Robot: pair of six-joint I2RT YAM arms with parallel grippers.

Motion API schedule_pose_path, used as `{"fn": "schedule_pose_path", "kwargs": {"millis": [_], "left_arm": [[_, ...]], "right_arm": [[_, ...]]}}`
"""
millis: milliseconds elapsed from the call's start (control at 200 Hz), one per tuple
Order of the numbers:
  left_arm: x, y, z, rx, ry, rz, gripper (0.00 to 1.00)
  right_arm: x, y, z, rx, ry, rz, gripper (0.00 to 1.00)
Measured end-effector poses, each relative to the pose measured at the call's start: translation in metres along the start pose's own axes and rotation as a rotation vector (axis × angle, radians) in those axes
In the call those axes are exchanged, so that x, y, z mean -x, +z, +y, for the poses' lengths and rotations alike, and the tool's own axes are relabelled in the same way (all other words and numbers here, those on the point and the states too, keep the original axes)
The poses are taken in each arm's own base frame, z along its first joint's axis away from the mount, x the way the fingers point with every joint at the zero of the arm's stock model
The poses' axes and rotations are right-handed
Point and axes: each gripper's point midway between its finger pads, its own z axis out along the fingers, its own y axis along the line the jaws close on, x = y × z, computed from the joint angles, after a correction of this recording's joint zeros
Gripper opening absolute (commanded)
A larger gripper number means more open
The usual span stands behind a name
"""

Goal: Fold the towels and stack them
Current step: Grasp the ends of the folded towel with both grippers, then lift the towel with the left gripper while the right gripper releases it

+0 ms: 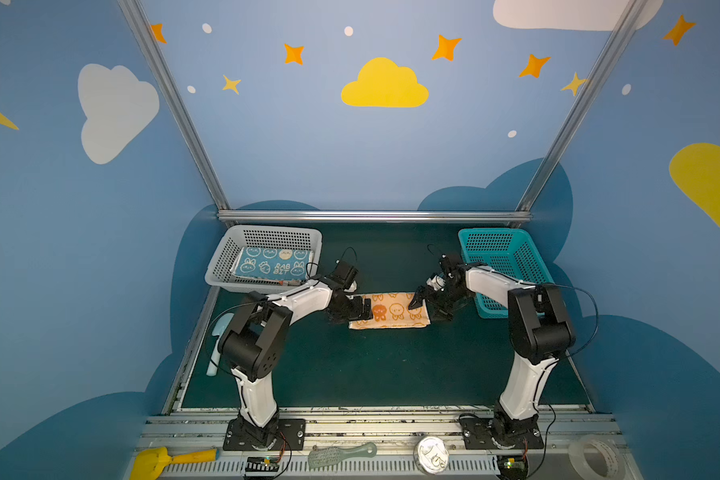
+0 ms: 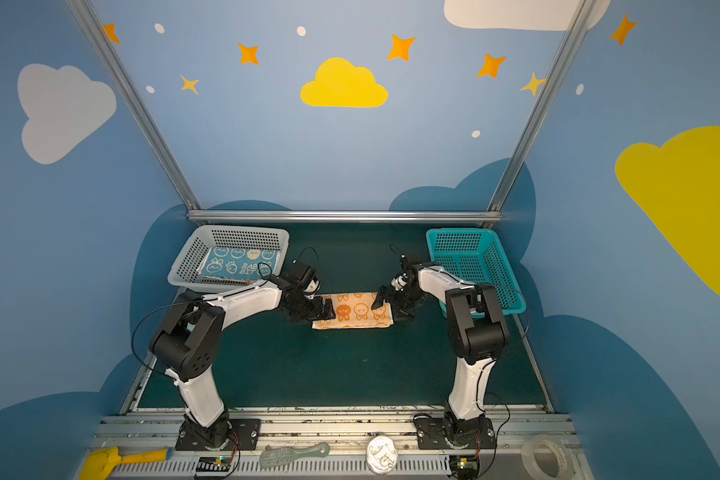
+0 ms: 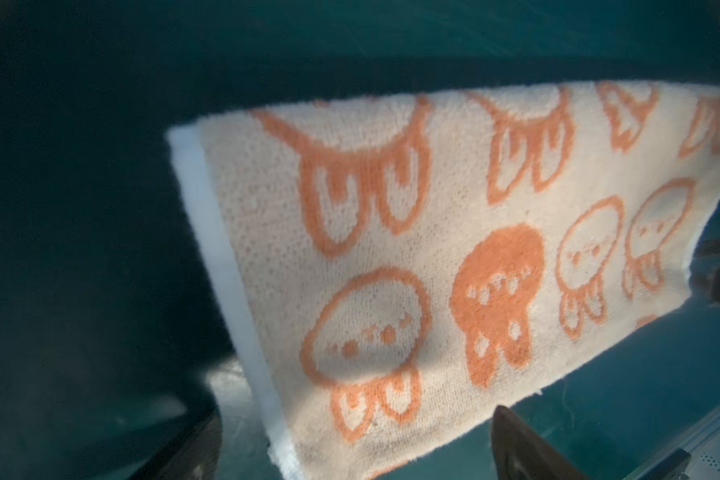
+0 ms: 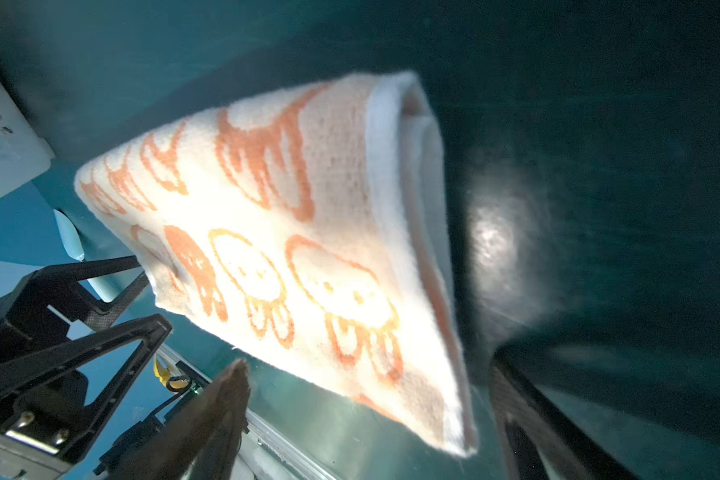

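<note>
Top views: grey basket (image 1: 225, 259), towel (image 1: 393, 312), teal basket (image 1: 531, 257)

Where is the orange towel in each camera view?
In a top view: orange towel lies folded at the middle of the mat.
In a top view: orange towel again mid-mat.
Left wrist: it fills the centre and right of the picture.
Right wrist: it fills the centre of the picture.
Shared landmark: the solid orange rabbit printed on it.
</note>
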Motion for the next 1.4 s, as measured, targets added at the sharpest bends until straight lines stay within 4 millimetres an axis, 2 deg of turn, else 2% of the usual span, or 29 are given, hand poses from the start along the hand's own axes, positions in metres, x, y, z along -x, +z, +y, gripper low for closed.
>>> {"fn": "schedule_pose_path", "kwargs": {"millis": [85,145,225,315,385,571,751,881,1026,1201,1402], "left_arm": [[0.003,0.002,-0.001,-0.001,0.000,0.000,0.96],[0.005,0.003,-0.001,0.000,0.001,0.000,0.89],[0.007,0.005,0.001,0.003,0.002,-0.004,0.78],[0.010,0.008,0.002,0.002,0.011,-0.012,0.57],[0.012,0.011,0.003,0.007,0.022,-0.017,0.52],[0.015,0.015,0.009,0.036,0.044,-0.027,0.25],[0.018,0.016,0.012,0.059,0.065,-0.031,0.04],[0.019,0.013,0.014,0.103,0.097,-0.025,0.03],[0.021,0.000,0.020,0.186,0.145,-0.007,0.03],[0.041,-0.029,0.017,0.258,0.226,-0.020,0.03],[0.064,-0.067,0.030,0.378,0.310,-0.042,0.03]], "right_arm": [[0.000,0.003,0.005,0.018,-0.007,-0.001,0.89],[-0.001,0.005,0.008,0.031,-0.004,0.000,0.89],[-0.001,0.006,0.010,0.045,0.001,-0.001,0.89],[-0.001,0.007,0.013,0.064,0.008,-0.001,0.89],[-0.001,0.008,0.015,0.075,0.007,-0.001,0.89],[-0.004,0.013,0.024,0.095,-0.017,0.006,0.89],[-0.007,0.015,0.029,0.107,-0.030,0.012,0.89],[-0.008,0.015,0.030,0.113,-0.038,0.017,0.89],[-0.010,0.016,0.032,0.112,-0.058,0.021,0.89],[-0.014,0.014,0.038,0.092,-0.082,0.036,0.89],[0.002,-0.006,0.066,0.107,-0.130,-0.012,0.89]]}}
